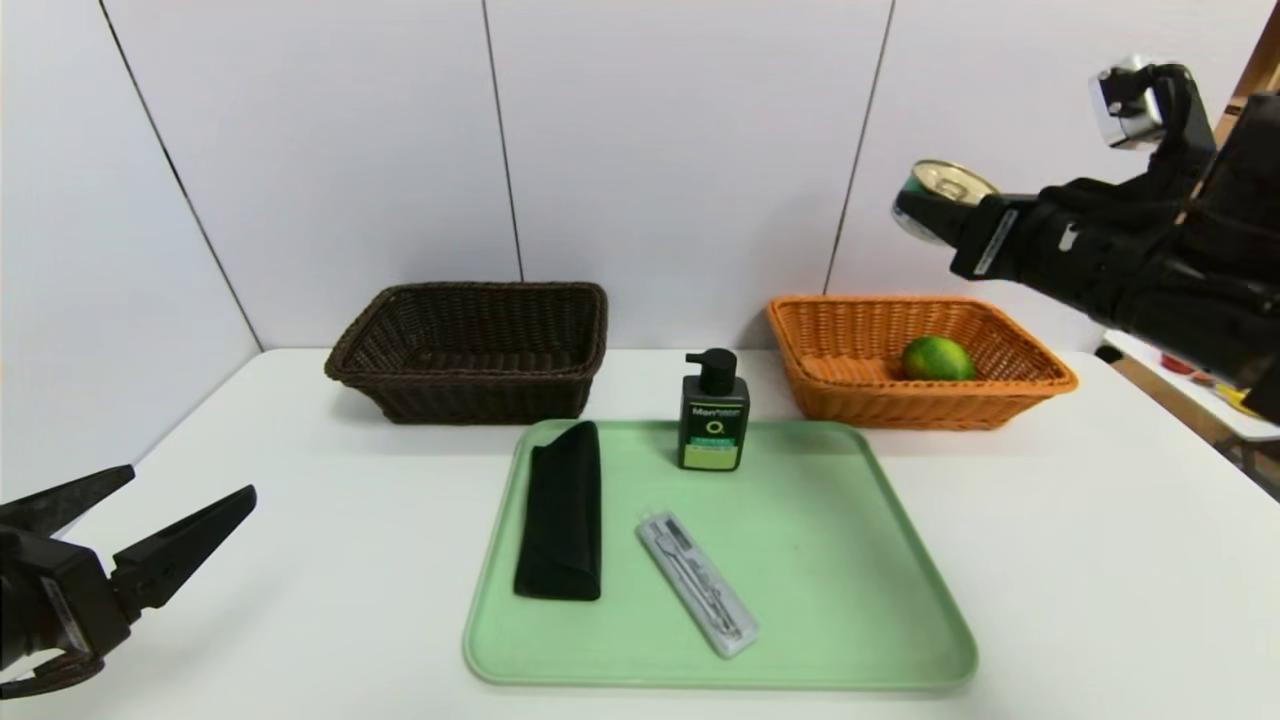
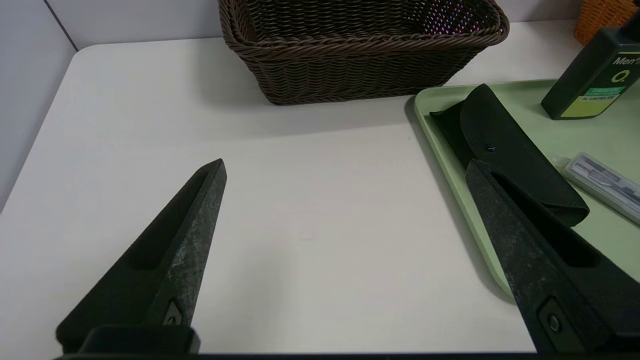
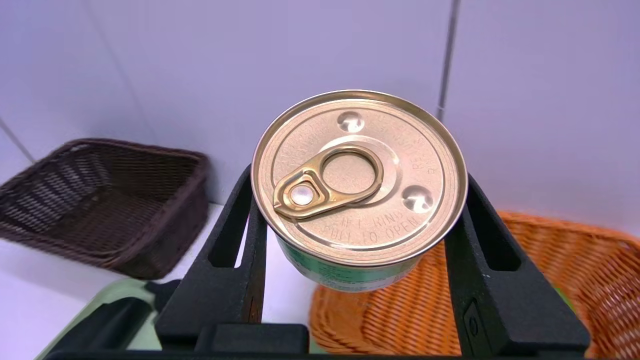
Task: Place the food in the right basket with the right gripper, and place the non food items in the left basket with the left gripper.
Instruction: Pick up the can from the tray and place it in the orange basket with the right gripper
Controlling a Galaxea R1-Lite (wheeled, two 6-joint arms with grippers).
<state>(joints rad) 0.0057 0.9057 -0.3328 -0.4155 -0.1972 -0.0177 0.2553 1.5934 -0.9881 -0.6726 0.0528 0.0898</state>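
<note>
While the tin can is clamped by its sides between the two black fingers of the right gripper, it is held high in the air, above the orange basket and well clear of its rim, with the gold pull-tab lid tilted toward the wrist camera. Inside that basket a green lime is seen lying. The left gripper is parked low at the near left corner of the white table, its fingers spread wide with nothing between them. On the light green tray at the middle of the table, three items are laid out: a dark green pump bottle stands upright at the far edge, a black fabric pouch lies lengthwise along the left side, and a clear-grey cutlery case lies slanted just beside the pouch. The dark brown basket is set behind the tray, to its left, near the wall
</note>
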